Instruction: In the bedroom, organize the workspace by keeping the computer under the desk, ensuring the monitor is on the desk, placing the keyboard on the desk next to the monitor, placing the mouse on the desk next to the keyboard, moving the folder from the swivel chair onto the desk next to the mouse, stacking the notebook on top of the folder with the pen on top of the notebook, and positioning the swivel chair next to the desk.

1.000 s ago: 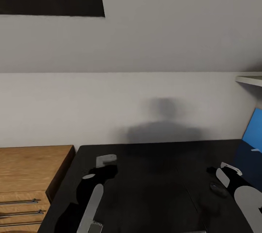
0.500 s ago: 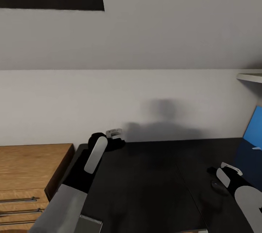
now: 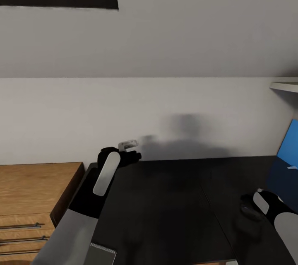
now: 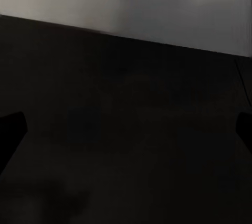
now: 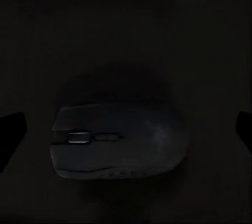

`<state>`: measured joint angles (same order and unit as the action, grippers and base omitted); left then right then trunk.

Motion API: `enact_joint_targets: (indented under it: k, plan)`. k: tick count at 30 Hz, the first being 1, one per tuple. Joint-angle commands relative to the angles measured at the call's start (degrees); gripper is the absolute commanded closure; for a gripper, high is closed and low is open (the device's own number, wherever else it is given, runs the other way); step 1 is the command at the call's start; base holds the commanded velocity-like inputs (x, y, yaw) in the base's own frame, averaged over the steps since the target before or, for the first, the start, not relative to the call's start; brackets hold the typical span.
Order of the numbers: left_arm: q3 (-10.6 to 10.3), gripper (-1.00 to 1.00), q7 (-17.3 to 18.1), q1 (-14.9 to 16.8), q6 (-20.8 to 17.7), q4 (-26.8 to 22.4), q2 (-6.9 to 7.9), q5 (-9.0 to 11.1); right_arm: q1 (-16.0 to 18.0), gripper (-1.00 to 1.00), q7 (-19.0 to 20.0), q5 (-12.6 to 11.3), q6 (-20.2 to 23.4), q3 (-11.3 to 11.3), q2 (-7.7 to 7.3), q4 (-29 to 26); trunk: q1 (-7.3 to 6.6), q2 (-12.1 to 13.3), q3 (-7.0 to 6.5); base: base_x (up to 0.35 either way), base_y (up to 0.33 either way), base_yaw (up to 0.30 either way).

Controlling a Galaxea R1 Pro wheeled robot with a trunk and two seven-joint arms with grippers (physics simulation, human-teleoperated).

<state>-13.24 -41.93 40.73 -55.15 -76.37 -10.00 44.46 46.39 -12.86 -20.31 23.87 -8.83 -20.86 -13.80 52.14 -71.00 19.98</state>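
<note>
At the far left, the wooden dresser (image 3: 37,186) is standing against the end of the desk (image 3: 165,203). Your left gripper (image 3: 131,152) is hovering over the desk's back corner by the wall; in the left wrist view its fingers (image 4: 11,129) are sitting wide apart with nothing between them. Moving right, the mouse (image 5: 118,140) is lying on the desk top directly below your right gripper (image 3: 251,208), whose fingers (image 5: 10,129) are spread wide on either side of it (no contact yet). Risk: the mouse is low and rounded, so closing off-centre could squeeze it out sideways. At the far right, a blue panel (image 3: 288,145) is being cut off by the frame. Dark mouse on dark desk is making its outline hard to read.
</note>
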Motion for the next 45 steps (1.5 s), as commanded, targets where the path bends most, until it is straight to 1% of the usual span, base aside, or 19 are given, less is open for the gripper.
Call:
enact_joint_targets:
  k: [1,3,5,8,10,14,19,21,27,28,30,34,38,45]
  plan:
    - [-0.07,-1.00,-0.60,0.05,-0.01,-0.13,0.00,0.59,0.02,-1.00,-0.33,-0.59,0.27,0.06,0.14,-0.11,0.00,-0.04,0.07,0.000,0.000,0.000]
    - [-0.15,-1.00,-0.61,0.05,0.12,-0.21,0.00,0.62,0.02,-1.00,-0.30,-0.56,0.22,0.09,0.37,-0.05,0.00,-0.04,0.07,0.000,0.000,0.000]
    - [-0.19,-1.00,-0.61,0.05,0.19,-0.25,0.00,0.62,0.02,-1.00,-0.21,-0.59,0.16,0.12,0.99,-0.02,0.00,-0.04,0.07,0.000,0.000,0.000]
    - [-0.15,-1.00,-0.61,0.05,0.22,-0.26,0.00,0.59,0.02,-1.00,0.03,-0.69,0.11,0.08,1.29,-0.01,0.00,-0.04,0.07,0.000,0.000,0.000]
    - [-0.13,-1.00,-0.61,0.05,0.24,-0.21,0.00,0.49,0.02,-1.00,2.29,-0.60,0.12,0.05,1.26,-0.05,0.44,-0.85,0.43,0.000,0.000,0.000]
    - [-0.10,-1.00,-0.61,0.05,0.26,-0.25,0.00,0.47,0.00,-1.00,3.43,-0.54,0.12,0.06,1.09,-0.08,1.32,-2.45,1.15,0.000,0.000,0.000]
    - [0.00,-1.00,-0.63,0.05,0.40,-0.20,0.00,0.57,0.01,-1.00,3.89,-0.51,0.12,0.05,1.01,-0.09,1.32,-2.45,1.15,0.000,0.000,0.000]
    - [0.03,-1.00,-0.68,0.05,0.52,-0.23,0.00,0.54,0.02,-1.00,3.93,-0.48,0.11,0.05,0.93,-0.09,1.32,-2.45,1.15,0.000,0.000,0.000]
    - [0.00,-1.00,-0.81,0.05,0.63,-0.41,0.00,0.47,0.02,-1.00,3.86,-0.50,0.12,0.04,0.21,-0.09,2.64,-4.86,2.23,0.000,0.000,0.000]
    - [0.00,-1.00,-0.85,0.05,0.64,-0.68,0.00,0.46,0.02,-1.00,3.83,-0.51,0.09,0.04,-0.47,-0.09,2.64,-4.86,2.23,0.000,0.000,0.000]
    - [0.02,-1.00,-0.86,0.05,0.65,-0.80,0.00,0.49,0.02,-1.00,3.79,-0.51,0.06,0.02,-0.94,-0.09,2.64,-4.86,2.23,0.000,0.000,0.000]
    - [0.00,-1.00,-0.87,0.05,0.65,-0.86,0.00,0.47,0.02,-1.00,3.74,-0.49,0.06,0.03,-1.18,-0.09,2.64,-4.86,2.23,0.000,0.000,0.000]
    - [-0.04,-1.00,-0.90,0.05,0.66,-1.00,0.00,0.46,0.02,-1.00,3.72,-0.44,0.04,0.04,-1.20,-0.09,3.52,-6.46,2.95,0.000,0.000,0.000]
    - [-0.03,-1.00,-1.19,0.05,0.66,-1.63,0.00,0.60,0.02,-1.00,3.72,-0.43,0.06,0.08,-1.19,-0.09,3.52,-6.46,2.95,0.000,0.000,0.000]
